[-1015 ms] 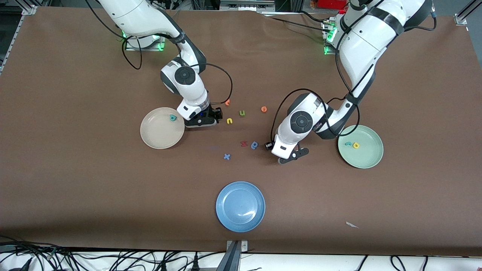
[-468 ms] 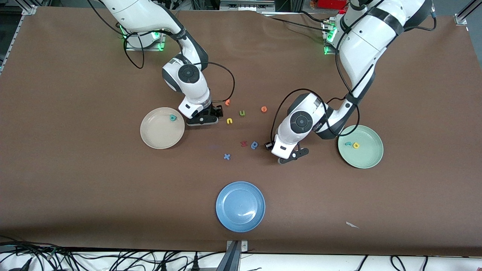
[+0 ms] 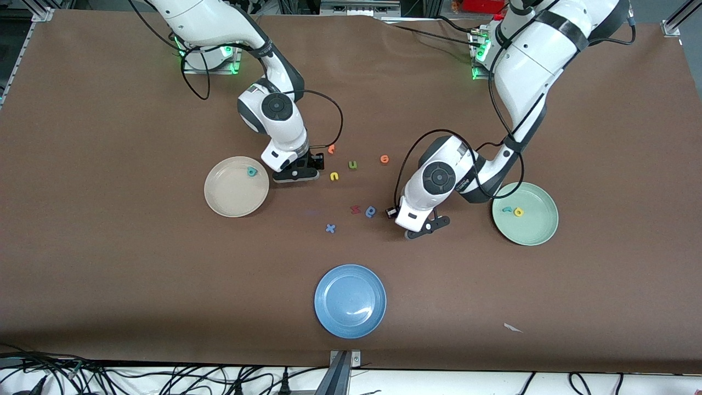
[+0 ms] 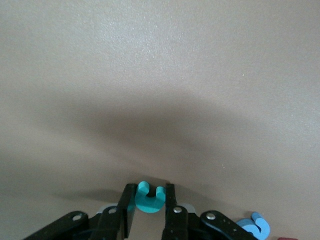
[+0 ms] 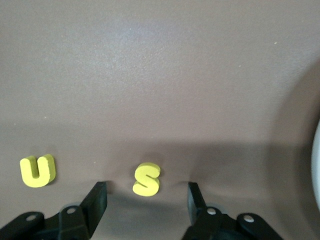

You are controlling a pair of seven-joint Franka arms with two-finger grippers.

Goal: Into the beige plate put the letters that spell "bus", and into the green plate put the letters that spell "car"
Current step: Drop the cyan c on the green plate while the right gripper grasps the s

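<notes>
Left gripper [image 4: 150,212] low on tabletop [image 3: 109,274], fingers pinching teal letter [image 4: 148,197]. Right gripper [image 5: 146,200] beside beige plate [image 3: 230,200], fingers spread around yellow s [image 5: 146,179], not touching; yellow u [image 5: 36,170] nearby.

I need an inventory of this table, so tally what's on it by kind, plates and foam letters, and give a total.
Plates: 3 (beige plate, green plate, blue plate)
Foam letters: 12, counting the yellow s on the table under the open right gripper and the teal c gripped by the left gripper
Total: 15
</notes>
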